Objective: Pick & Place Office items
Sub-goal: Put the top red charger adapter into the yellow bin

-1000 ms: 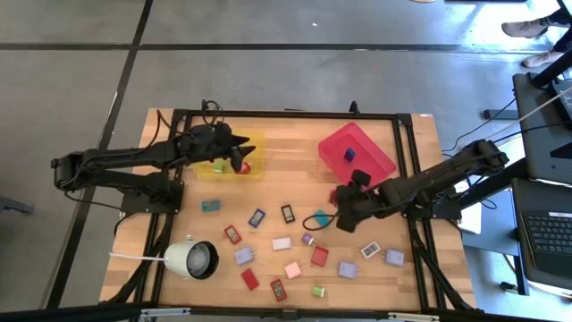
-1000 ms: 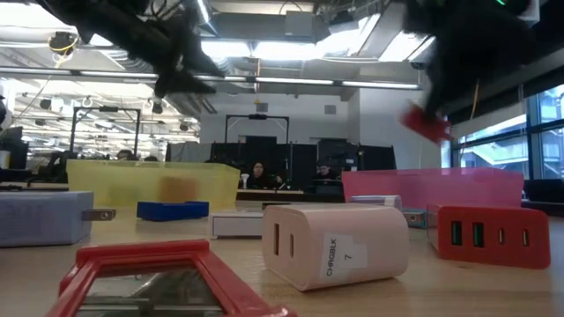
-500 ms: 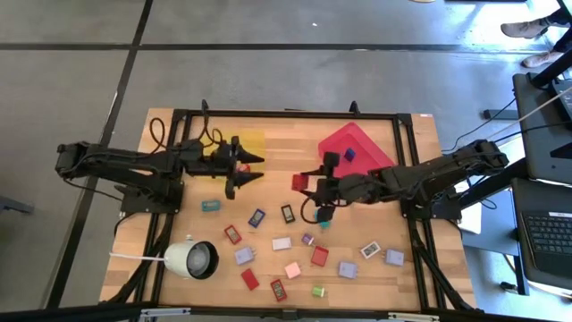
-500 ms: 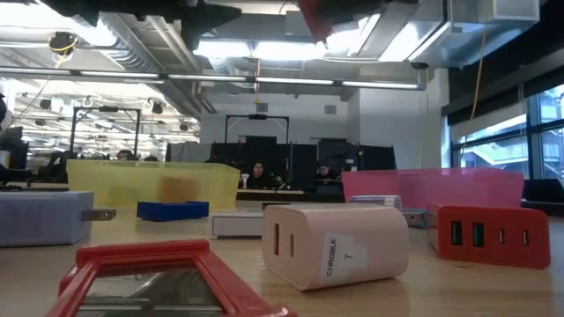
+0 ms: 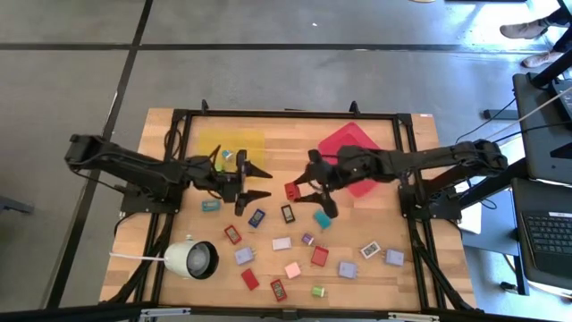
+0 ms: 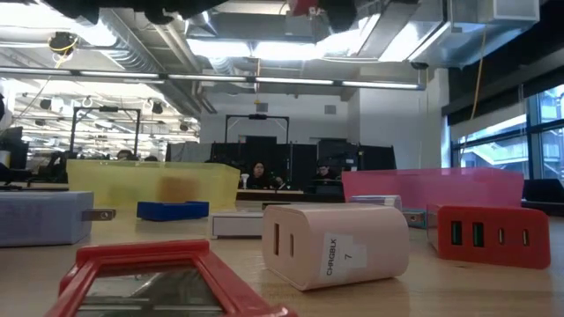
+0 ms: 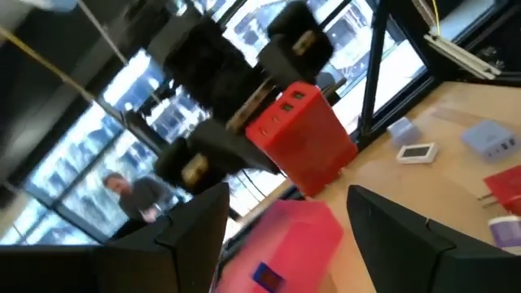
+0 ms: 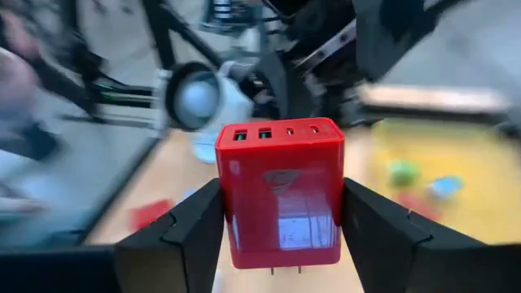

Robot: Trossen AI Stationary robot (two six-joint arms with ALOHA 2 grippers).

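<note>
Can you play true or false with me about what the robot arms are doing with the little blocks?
1. The right gripper holds a red block. True.
2. The left gripper is squeezing a blue block. False: its fingers are open with nothing between them.
3. The two grippers face each other over the middle of the table. True.
4. The red tray sits on the left arm's side. False: it is on the right arm's side; the yellow tray is on the left arm's.
5. All the blocks are already in the trays. False: many still lie loose on the table, such as a teal block.
</note>
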